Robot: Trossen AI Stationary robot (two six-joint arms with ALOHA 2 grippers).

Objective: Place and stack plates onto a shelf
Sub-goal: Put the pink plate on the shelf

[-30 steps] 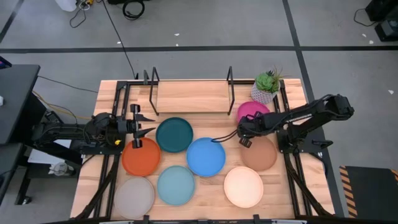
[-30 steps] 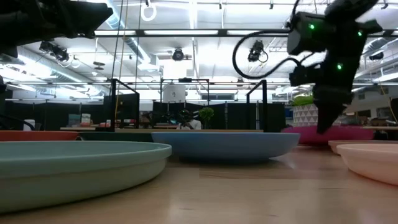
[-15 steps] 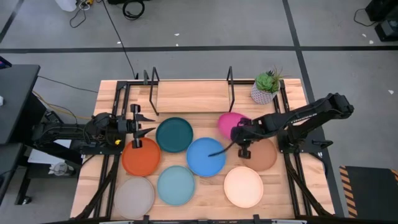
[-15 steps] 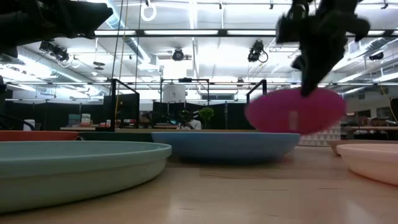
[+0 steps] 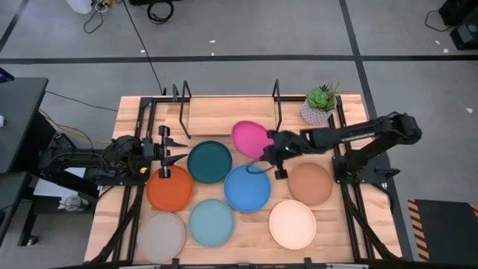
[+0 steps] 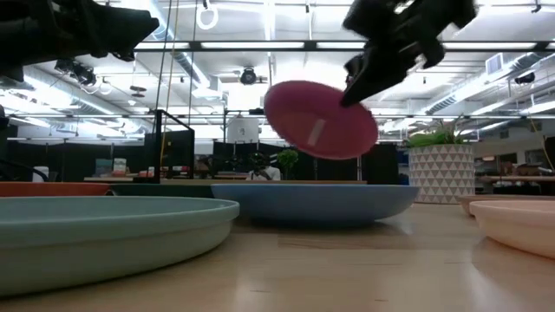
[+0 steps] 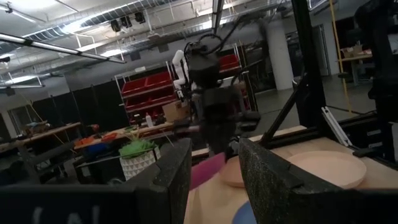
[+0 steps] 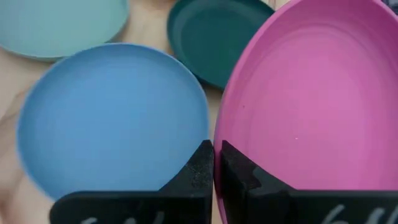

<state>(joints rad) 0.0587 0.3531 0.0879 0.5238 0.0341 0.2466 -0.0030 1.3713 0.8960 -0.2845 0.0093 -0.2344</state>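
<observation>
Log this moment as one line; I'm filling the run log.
right end effector: shut on magenta plate, airborne | shelf: bare | left end effector: open, waiting near orange plate

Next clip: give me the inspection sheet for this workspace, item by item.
Surface: wooden table, seven plates lying flat on it.
Job's things: magenta plate lifted and tilted near the shelf; shelf board bare.
Clutter: potted plant at the far right corner.
Grippers: right gripper shut on the magenta plate's rim; left gripper open, waiting above the orange plate.
Cables: black cable across the floor behind the table.
Surroundings: grey floor; racks and benches in the room beyond; no person seen.
</observation>
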